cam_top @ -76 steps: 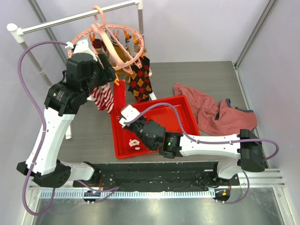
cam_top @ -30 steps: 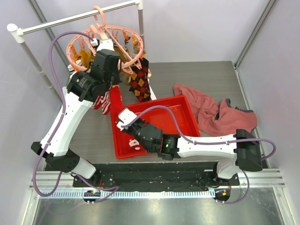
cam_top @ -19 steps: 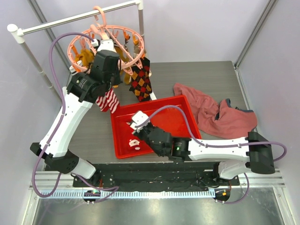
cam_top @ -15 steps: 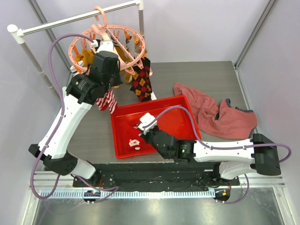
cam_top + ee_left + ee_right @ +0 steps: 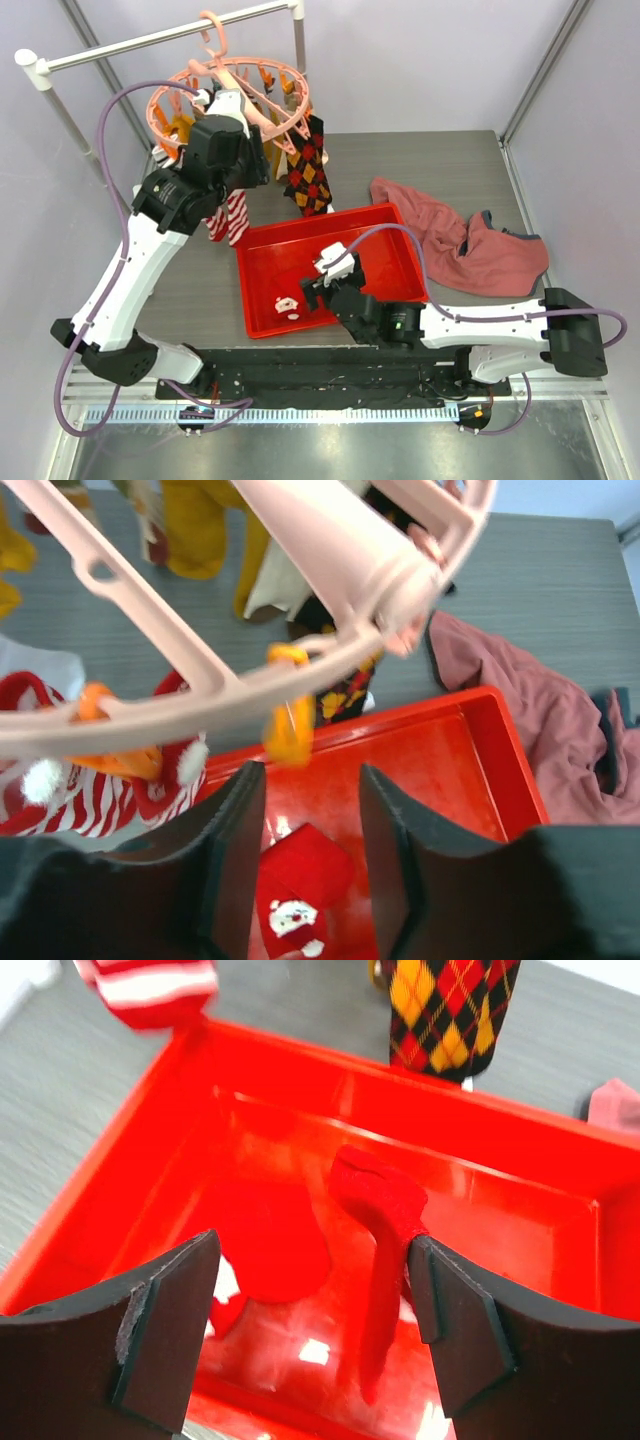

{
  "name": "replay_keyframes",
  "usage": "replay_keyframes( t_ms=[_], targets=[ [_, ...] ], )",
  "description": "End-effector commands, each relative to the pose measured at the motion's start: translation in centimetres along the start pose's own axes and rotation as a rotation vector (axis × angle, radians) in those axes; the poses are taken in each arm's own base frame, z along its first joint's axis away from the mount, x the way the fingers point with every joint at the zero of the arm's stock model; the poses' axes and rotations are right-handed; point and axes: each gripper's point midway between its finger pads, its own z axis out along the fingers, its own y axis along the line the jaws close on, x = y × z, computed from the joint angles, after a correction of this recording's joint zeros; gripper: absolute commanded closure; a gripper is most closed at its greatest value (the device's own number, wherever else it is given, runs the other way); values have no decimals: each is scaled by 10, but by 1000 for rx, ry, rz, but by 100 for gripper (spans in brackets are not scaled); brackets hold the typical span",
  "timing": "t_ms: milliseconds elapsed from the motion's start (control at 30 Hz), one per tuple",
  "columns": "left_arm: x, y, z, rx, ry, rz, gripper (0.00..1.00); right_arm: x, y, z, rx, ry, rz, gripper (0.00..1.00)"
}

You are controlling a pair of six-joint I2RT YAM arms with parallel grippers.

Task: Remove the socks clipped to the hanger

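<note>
The salmon-pink hanger (image 5: pixel 232 92) hangs from the white rail, with its ring (image 5: pixel 250 695) crossing the left wrist view. Clipped to it are a red-and-white striped sock (image 5: pixel 228 215), a dark argyle sock (image 5: pixel 308 170) and mustard socks (image 5: pixel 205 530). My left gripper (image 5: pixel 312 780) is open just under the ring, an orange peg (image 5: pixel 290 725) hanging right beyond its fingertips, nothing between them. My right gripper (image 5: pixel 312 1260) stands open over the red tray (image 5: pixel 395 215). A plain red sock (image 5: pixel 385 1220) drapes beside its right finger, not pinched. A red Santa sock (image 5: pixel 287 305) lies in the tray.
A large reddish-pink cloth (image 5: pixel 455 240) lies on the table right of the tray. The white rail (image 5: pixel 160 38) and its posts stand at the back left. Grey walls close in on both sides.
My right gripper has opened and let go of the red sock over the tray, drawing back toward the near right. My left gripper has opened under the hanger ring, which swung a little.
</note>
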Motion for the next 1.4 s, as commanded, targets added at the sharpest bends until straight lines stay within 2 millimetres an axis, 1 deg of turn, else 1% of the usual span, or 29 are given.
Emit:
replay_keyframes(
  t_ms=[0,33,100,133,333,367,433,467,533,567,600,633,667,700,733,767,800,833,900,933,967,1000,1033,1100,1133,1200,1267,1300,1367],
  targets=[
    [-3,-11,-9,75,-11,-4,49,-66,-2,0,35,-141,134,17],
    [-3,-12,-10,83,-14,-5,48,-72,0,1,36,-145,137,17],
    [-4,-12,-13,94,-21,1,44,-72,-1,2,58,-128,144,17],
    [-4,-11,-14,95,-23,1,43,-76,-3,3,86,-129,164,17],
    [-6,-4,-30,106,-57,10,36,-67,-7,-1,106,-64,211,20],
    [-5,-2,-31,105,-58,11,35,-57,-10,-3,106,-21,185,20],
    [-9,1,-39,110,-80,12,34,-52,-13,-4,124,12,217,21],
    [-6,2,-40,109,-78,17,32,-39,-14,-5,118,62,184,20],
    [-8,7,-47,109,-100,22,30,-29,-14,-4,103,109,193,18],
    [-1,12,-45,91,-93,36,29,-21,-15,-4,98,138,177,17],
    [-3,18,-45,66,-118,36,28,-16,-10,-5,67,167,170,16],
    [-2,23,-43,42,-131,37,27,-15,-10,-4,62,177,171,16],
    [8,32,-42,17,-129,49,26,-11,-13,-3,61,200,159,16],
    [6,38,-40,-14,-159,40,25,-11,-5,-3,20,227,162,16],
    [15,45,-37,-39,-152,44,25,-10,-5,-2,10,247,159,16],
    [18,48,-35,-59,-153,38,25,-4,-9,0,18,289,151,16],
    [17,54,-34,-88,-165,32,25,-7,-4,2,-3,309,159,16],
    [25,57,-30,-101,-151,42,25,-6,-3,2,-8,325,159,16],
    [26,58,-26,-109,-159,42,25,-10,-1,3,-36,343,176,16],
    [30,59,-23,-117,-153,48,25,-9,9,1,-95,371,190,16],
    [30,57,-19,-115,-158,49,25,-10,8,3,-108,382,204,16],
    [31,57,-16,-119,-155,61,25,-13,15,1,-151,397,222,16],
    [33,57,-12,-127,-151,67,25,-11,14,2,-149,411,223,14],
    [38,57,-3,-141,-136,84,25,-12,10,4,-133,426,228,14],
    [38,59,-1,-154,-140,84,25,-4,4,6,-103,454,210,14],
    [40,59,5,-166,-139,86,25,-2,0,8,-84,465,200,15],
    [43,61,9,-174,-148,86,25,2,1,7,-97,473,194,15],
    [47,64,12,-181,-142,91,25,2,2,6,-105,471,196,17],
    [47,68,16,-193,-150,87,25,0,2,5,-116,454,199,17]
  ],
)
